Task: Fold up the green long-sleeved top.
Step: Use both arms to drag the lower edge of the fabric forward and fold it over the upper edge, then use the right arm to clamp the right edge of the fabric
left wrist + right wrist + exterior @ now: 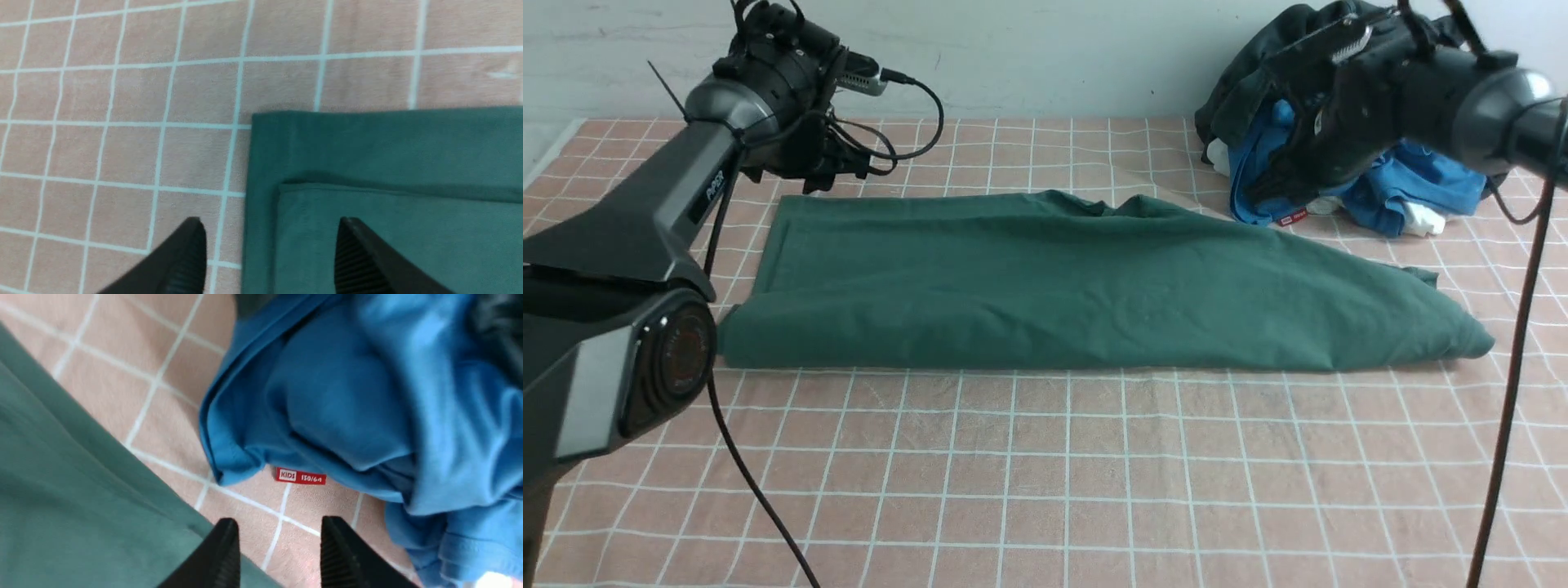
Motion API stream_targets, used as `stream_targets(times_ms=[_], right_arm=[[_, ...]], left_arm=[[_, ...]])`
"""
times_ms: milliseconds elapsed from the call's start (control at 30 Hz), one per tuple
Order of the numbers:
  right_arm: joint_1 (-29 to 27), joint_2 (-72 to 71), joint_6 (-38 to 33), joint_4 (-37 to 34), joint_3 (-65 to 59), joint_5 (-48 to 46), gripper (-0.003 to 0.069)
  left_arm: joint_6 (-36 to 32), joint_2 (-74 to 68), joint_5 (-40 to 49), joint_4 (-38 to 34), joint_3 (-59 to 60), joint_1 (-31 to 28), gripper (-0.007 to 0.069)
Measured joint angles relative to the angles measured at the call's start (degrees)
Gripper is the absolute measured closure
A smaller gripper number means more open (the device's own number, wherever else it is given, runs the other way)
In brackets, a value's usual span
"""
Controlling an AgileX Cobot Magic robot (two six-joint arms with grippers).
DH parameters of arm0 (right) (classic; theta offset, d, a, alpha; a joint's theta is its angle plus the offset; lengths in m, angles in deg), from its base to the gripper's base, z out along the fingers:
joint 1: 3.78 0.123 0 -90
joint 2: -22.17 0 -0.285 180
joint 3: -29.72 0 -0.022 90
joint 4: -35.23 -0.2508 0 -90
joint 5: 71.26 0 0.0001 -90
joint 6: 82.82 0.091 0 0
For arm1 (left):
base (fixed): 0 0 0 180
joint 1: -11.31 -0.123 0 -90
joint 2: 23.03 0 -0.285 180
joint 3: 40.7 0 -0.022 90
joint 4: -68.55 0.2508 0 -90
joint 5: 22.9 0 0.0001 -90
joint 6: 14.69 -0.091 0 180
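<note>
Green long-sleeved top: flat on the bench, a long band running from under the left fingers to beside the right fingers.
Near edge: a rounded fold line, fairly straight; on the side away from both sets of fingers.
Done, as judged: the lengthwise fold. No sleeve, neck or logo shows, so they are presumably tucked inside.
Layers: two, seen under the left fingers; the upper layer's edge sits a little inside the lower corner.
Far edge: a rumple about midway between the two sets of fingers; the end towards the right fingers tapers and lies less square.
Left fingers: spread apart, nothing between them; one over bare bench, the other over the top's corner, clear of the cloth.
Right fingers: parted, nothing between them; over the bench just off the top's far edge.
Beyond the right fingers: blue garment with a red label, dark garment heaped behind; both apart from the top.
Left, as judged: smooth the tapered end, then fold crosswise into a compact stack.
</note>
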Motion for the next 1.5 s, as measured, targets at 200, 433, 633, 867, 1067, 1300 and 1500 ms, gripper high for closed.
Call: stream_targets(times_ms=[200, 433, 633, 867, 1067, 1300, 1500], right_arm=[[1.5, 0.6, -16.9, -20.1, 2.2, -5.6, 0.0494], [2.9, 11.3, -51.3, -44.9, 2.5, 1.0, 0.0664], [0.0, 12.5, -45.4, -45.5, 2.5, 14.4, 0.0647], [-6.6, -0.6, -24.9, -27.1, 2.5, 0.1, 0.0526], [-11.2, -6.7, -10.3, -17.3, 2.7, -18.5, 0.0421], [-17.3, -4.2, -8.0, -18.3, -4.6, -21.9, 0.0238], [-19.9, -1.6, -7.8, -20.6, -10.4, -18.5, 0.0182]], left_arm=[[-8.0, 0.9, 2.3, -13.0, -6.6, 1.0, 0.0239], [-17.5, 4.7, 6.3, -22.0, -5.7, 1.1, 0.0284], [-19.3, 17.4, 6.4, -22.0, -0.4, 1.0, 0.0293], [-20.5, 43.4, 6.3, -18.1, 16.9, -0.7, 0.0293], [-18.2, 64.2, 3.1, -19.8, 45.1, -0.8, 0.0293], [-14.8, 85.8, -16.3, -19.7, 83.9, -0.8, 0.0293], [-12.5, 93.1, -18.0, -18.3, 100.6, -0.8, 0.0313]])
